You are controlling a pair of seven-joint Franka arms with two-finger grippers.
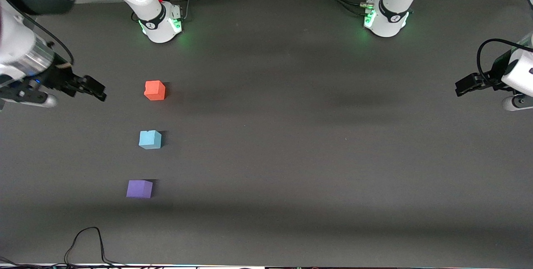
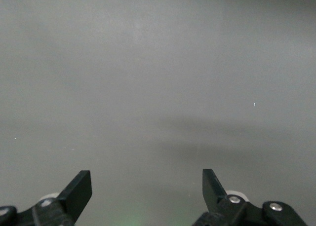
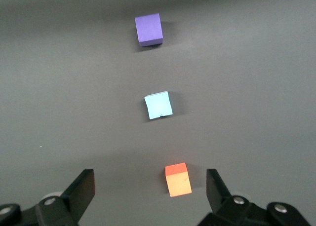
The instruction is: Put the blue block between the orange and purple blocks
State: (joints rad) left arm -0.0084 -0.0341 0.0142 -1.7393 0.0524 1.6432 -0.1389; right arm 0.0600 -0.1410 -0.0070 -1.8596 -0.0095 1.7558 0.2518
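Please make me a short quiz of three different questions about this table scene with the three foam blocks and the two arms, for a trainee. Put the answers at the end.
1. True or false: the blue block lies between the orange block and the purple block.
2. Which block is nearest to the front camera? A) orange B) blue C) purple
3. Fill in: the right pincer holds ____, and its fingers are ____.

Key
1. True. The three stand in a row, apart from each other, toward the right arm's end of the table.
2. C.
3. Nothing; open. The left pincer is also open and empty, waiting at the left arm's end.
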